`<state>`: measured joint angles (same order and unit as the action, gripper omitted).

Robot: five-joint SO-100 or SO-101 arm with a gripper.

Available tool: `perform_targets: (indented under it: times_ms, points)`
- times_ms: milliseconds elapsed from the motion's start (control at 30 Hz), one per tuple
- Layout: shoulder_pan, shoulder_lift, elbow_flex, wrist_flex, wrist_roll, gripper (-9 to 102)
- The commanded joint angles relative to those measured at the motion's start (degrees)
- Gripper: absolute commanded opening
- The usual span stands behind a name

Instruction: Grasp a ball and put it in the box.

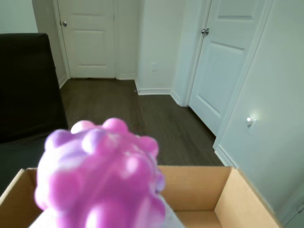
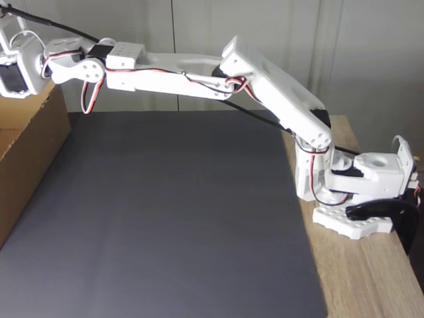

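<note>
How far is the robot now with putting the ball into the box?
Grasping looks done: the ball sits close before the wrist camera, off the table, apparently held by the pincer. Carrying is in hand: the arm stretches over the box. Release into the box is left.

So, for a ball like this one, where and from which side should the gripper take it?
Across its middle, from above: the ball is round and bumpy all over, so fingers seat best between bumps at its widest part. Here it sits close to the wrist camera over the box.

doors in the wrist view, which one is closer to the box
The right door, angled along the right wall; it ends nearer the box. The left door sits at the far end of the room.
</note>
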<state>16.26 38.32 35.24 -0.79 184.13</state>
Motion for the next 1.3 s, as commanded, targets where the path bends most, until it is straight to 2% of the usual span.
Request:
perform_targets:
  times_ms: [0, 200, 467, 533, 633, 867, 900, 933, 1267]
  points:
    - [0.53, 1.05, -3.52, 0.18, 0.44, 25]
    - [0.97, 1.05, -3.52, 3.78, 0.26, 34]
    - [1.23, 1.76, -3.52, 6.68, 0.53, 36]
    - [1.14, 2.64, -3.52, 9.23, 0.62, 33]
    - [1.05, 5.10, -3.52, 16.87, -0.18, 25]
    - [0.88, 10.46, -3.52, 32.08, -0.09, 14]
    - [0.62, 11.25, -3.52, 34.37, -0.35, 10]
    - [0.53, 12.04, -3.52, 36.74, -0.35, 1]
    - [-0.18, 21.45, -2.72, 53.35, 2.29, 0]
